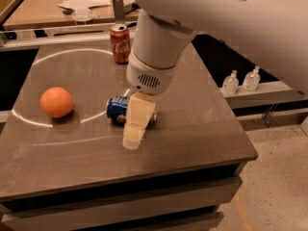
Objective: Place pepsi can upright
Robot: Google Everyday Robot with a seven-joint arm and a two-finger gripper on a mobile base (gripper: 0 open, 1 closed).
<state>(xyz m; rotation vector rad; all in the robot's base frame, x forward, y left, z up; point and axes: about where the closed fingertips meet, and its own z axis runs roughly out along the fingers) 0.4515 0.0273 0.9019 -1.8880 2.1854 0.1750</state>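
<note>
Just over pepsi can [116, 109], blocky tool [133, 139]

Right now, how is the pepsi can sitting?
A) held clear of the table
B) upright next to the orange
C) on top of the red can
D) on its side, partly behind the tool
D: the pepsi can lies on its side on the table, and the tool hangs in front of it, covering its right end.
</note>
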